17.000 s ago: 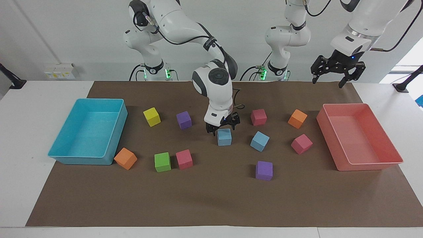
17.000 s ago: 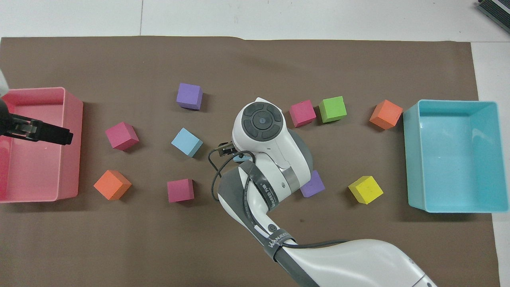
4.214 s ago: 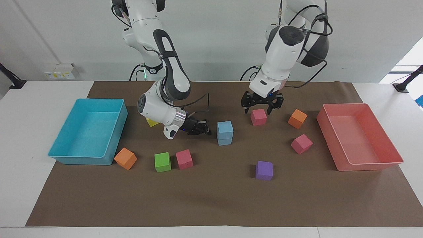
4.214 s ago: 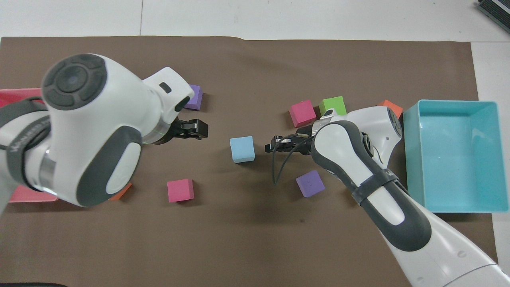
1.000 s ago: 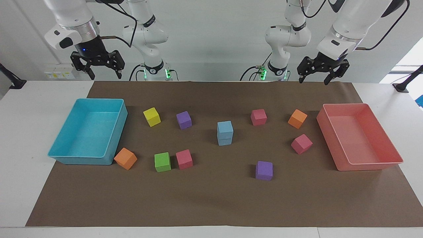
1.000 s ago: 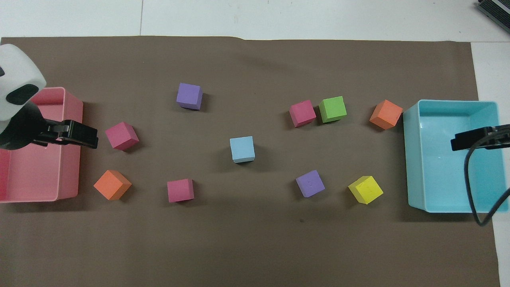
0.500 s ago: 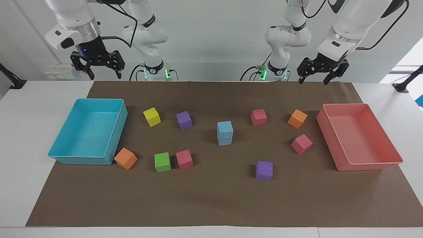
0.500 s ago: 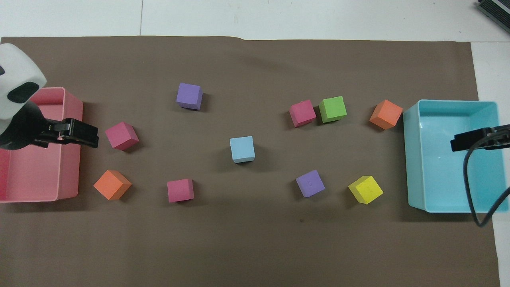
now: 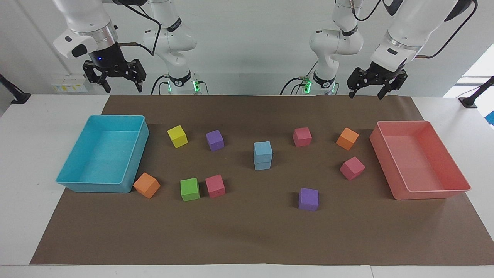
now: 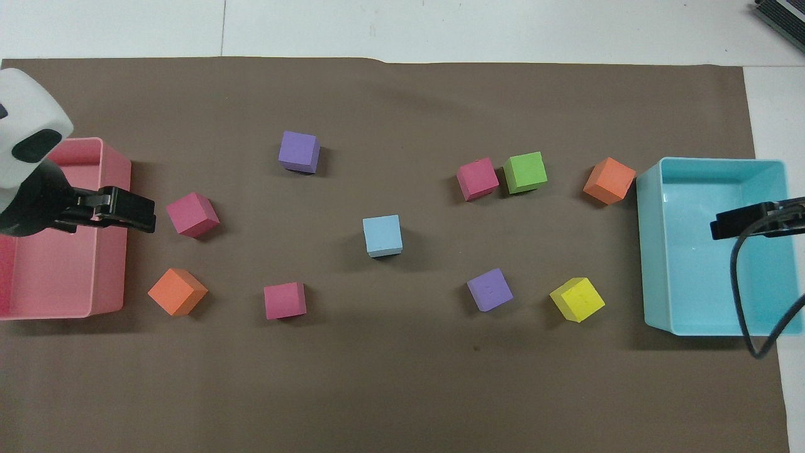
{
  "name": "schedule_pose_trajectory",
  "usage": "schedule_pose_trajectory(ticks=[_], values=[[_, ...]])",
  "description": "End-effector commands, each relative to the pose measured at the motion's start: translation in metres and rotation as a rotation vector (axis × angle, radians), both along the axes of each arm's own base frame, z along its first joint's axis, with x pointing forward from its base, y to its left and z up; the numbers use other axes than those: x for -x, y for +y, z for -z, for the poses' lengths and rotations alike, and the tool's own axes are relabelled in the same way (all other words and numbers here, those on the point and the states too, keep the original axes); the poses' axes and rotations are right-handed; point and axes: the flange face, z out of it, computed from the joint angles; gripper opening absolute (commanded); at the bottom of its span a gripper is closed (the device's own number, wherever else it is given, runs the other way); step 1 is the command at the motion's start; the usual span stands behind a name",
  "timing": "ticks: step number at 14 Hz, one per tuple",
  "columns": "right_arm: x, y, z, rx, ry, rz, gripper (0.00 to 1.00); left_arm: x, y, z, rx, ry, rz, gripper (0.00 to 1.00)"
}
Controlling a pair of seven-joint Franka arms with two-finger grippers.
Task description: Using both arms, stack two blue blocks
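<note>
The two blue blocks stand stacked in the middle of the brown mat, the upper blue block [image 9: 263, 148] [image 10: 382, 234] squarely on the lower blue block [image 9: 262, 165]. No gripper touches them. My left gripper [image 9: 365, 94] [image 10: 146, 218] hangs open and empty, raised high at the left arm's end, over the pink tray's edge as seen from above. High at the right arm's end, my right gripper [image 9: 122, 89] [image 10: 720, 228] is open and empty over the turquoise tray.
A turquoise tray [image 9: 138, 154] and a pink tray [image 9: 384, 162] sit at the mat's two ends. Scattered around the stack are a yellow cube [image 9: 177, 136], a green cube [image 9: 190, 189], two purple cubes, two orange cubes and several pink cubes.
Since the earliest frames the second blue block has come to rest on the first, and my right arm has pulled back and up. Over the last second nothing has visibly moved.
</note>
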Motion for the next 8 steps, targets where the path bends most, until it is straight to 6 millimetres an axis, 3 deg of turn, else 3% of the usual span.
schedule_pose_trajectory(ticks=[1, 8], values=[[0.0063, 0.0009, -0.0016, 0.008, 0.01, -0.018, 1.0, 0.0093, -0.0006, 0.0, 0.015, -0.013, 0.058, 1.0], [0.0066, -0.0062, -0.0007, 0.006, 0.013, -0.004, 1.0, 0.0091, -0.0006, -0.0001, 0.016, -0.015, 0.07, 1.0]])
